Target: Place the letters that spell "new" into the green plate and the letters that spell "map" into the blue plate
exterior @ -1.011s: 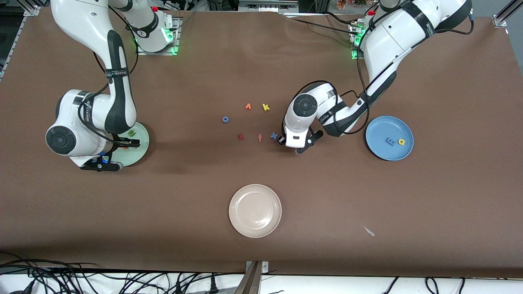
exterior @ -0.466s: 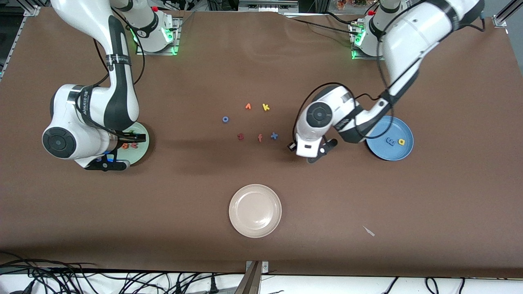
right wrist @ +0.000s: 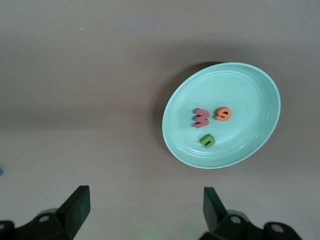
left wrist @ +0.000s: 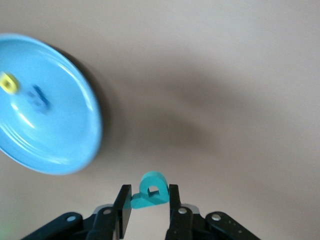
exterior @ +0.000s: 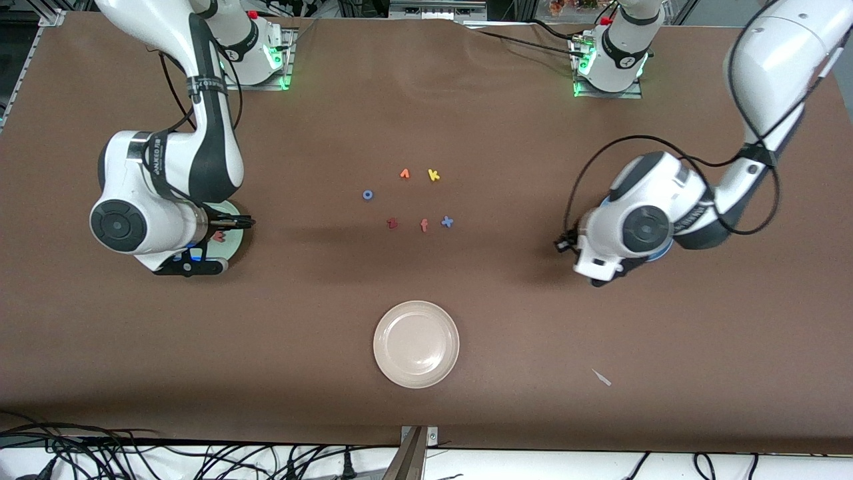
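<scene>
Two arms show in the front view. The right gripper [exterior: 230,223] hangs over the green plate [exterior: 230,245], which sits toward the right arm's end of the table, mostly hidden under the wrist. The left gripper [exterior: 566,245] hangs over bare tabletop just beside the blue plate [exterior: 660,253], of which only a sliver of rim shows under the left arm. Mid-table lie six loose letters: an orange letter [exterior: 404,174], a yellow k [exterior: 434,175], a blue o [exterior: 367,195], a dark red z [exterior: 392,223], an orange f [exterior: 424,225] and a blue x [exterior: 447,222]. A cream plate [exterior: 416,344] sits nearer the camera than these.

The left wrist view shows the left gripper [left wrist: 148,206] pinched narrow on a teal letter [left wrist: 150,190], a loop with a stem, held between both fingers above the table. The blue plate [left wrist: 75,145] lies near it, with a blue letter [left wrist: 38,97] and a yellow letter [left wrist: 7,82] inside.

The right wrist view shows the right gripper [right wrist: 145,207] with fingers spread wide and nothing between them. The green plate [right wrist: 250,90] holds the pinkish-red w [right wrist: 202,118], the orange e [right wrist: 223,114] and the green n [right wrist: 208,141], close together.
</scene>
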Controlling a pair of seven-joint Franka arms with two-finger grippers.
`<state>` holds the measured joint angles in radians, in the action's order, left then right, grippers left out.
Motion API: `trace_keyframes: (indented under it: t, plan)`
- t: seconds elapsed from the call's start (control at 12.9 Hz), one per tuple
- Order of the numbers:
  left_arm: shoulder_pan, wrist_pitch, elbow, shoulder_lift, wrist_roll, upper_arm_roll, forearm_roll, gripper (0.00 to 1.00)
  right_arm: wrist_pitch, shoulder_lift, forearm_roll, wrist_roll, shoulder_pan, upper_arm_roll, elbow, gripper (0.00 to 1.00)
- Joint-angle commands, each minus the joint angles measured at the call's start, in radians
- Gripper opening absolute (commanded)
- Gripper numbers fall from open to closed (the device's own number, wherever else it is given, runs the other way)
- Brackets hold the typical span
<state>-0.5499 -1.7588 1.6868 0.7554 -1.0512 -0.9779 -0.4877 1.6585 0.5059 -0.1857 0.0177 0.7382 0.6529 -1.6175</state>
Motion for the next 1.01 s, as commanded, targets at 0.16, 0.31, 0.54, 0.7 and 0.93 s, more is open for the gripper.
trace_keyframes:
  t: [0.16, 0.31, 0.54, 0.7, 0.93]
  plan:
    - [-0.114, -0.014, 0.082, 0.019, 0.29, 0.076, -0.06, 0.0, -0.019, -0.22, 0.242, -0.019, -0.337, -0.411, -0.045, 1.0]
    - [-0.108, -0.102, 0.121, 0.027, 0.293, 0.128, -0.061, 0.1, -0.016, -0.329, 0.253, -0.013, -0.439, -0.507, -0.082, 1.0]
    - [-0.107, -0.122, 0.128, 0.021, 0.293, 0.143, -0.061, 0.83, -0.095, -0.453, 0.252, -0.013, -0.514, -0.542, -0.082, 1.0]
    - [-0.11, -0.113, 0.116, -0.004, 0.296, 0.128, -0.058, 0.99, -0.132, -0.504, 0.246, -0.016, -0.555, -0.542, -0.073, 1.0]
    - [-0.104, -0.035, -0.01, -0.047, 0.3, 0.078, -0.043, 0.99, -0.125, -0.533, 0.241, -0.019, -0.563, -0.538, -0.036, 1.0]
